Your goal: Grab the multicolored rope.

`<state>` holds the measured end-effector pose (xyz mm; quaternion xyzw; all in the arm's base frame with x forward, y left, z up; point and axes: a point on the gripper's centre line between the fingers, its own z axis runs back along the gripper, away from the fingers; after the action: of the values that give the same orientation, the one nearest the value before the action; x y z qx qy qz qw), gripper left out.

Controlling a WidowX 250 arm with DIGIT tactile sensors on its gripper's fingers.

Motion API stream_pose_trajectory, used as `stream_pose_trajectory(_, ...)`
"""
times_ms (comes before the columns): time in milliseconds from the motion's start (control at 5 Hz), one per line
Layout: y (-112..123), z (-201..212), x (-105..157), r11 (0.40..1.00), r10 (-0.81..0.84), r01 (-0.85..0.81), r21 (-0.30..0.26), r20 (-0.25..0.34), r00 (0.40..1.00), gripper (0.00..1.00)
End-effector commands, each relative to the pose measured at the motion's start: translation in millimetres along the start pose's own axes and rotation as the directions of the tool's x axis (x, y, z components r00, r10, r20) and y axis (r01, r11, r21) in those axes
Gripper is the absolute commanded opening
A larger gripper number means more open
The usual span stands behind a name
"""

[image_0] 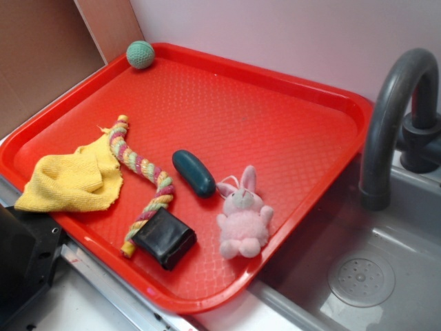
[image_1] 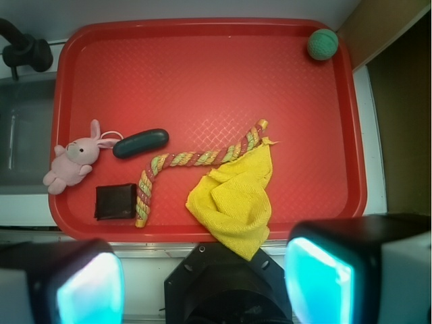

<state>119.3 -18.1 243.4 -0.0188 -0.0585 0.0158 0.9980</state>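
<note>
Fingers (image_1: 317, 280) of my gripper (image_1: 202, 283) appear in the wrist view as two blurred pads with cyan faces, spread wide apart at the bottom corners, holding nothing and hanging above the near rim of the red tray (image_1: 202, 61). Between them, farther out, lies the multicolored rope (image_1: 196, 158): one cord of pink, yellow and pale green strands, flat on the tray floor. It runs from a frayed tip near the tray's middle, along the edge of the yellow cloth (image_1: 233, 202), then bends down toward the near rim, where its other tip ends touching or just beside the black block (image_1: 115, 201).

Count of items on the tray: one rope, one yellow cloth, one black block, one dark teal oblong piece (image_1: 140, 143), one pink plush rabbit (image_1: 73, 160), one green ball (image_1: 322, 44).

The cloth crumples over the near rim and overlaps one end of the rope. The oblong piece lies just beyond the rope's bend, apart from it. The ball sits in a far corner, well apart from the rest. The far half of the tray is bare red floor. A grey sink (image_0: 372, 276) with a dark faucet (image_0: 393, 117) adjoins the tray on the rabbit's side.
</note>
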Motion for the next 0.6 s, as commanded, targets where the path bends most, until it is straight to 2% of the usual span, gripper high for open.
stream_pose_trajectory(0,0,0,0,1.000,0.000,0.000,0.000,0.000,1.000,1.00)
stream_pose_trajectory(200,7,-19,8,0.966,-0.240,0.245,-0.081,0.071,0.968,1.00)
stream_pose_trajectory(400,13,-39,19,0.874,-0.473,0.481,-0.074,0.098,0.875,1.00)
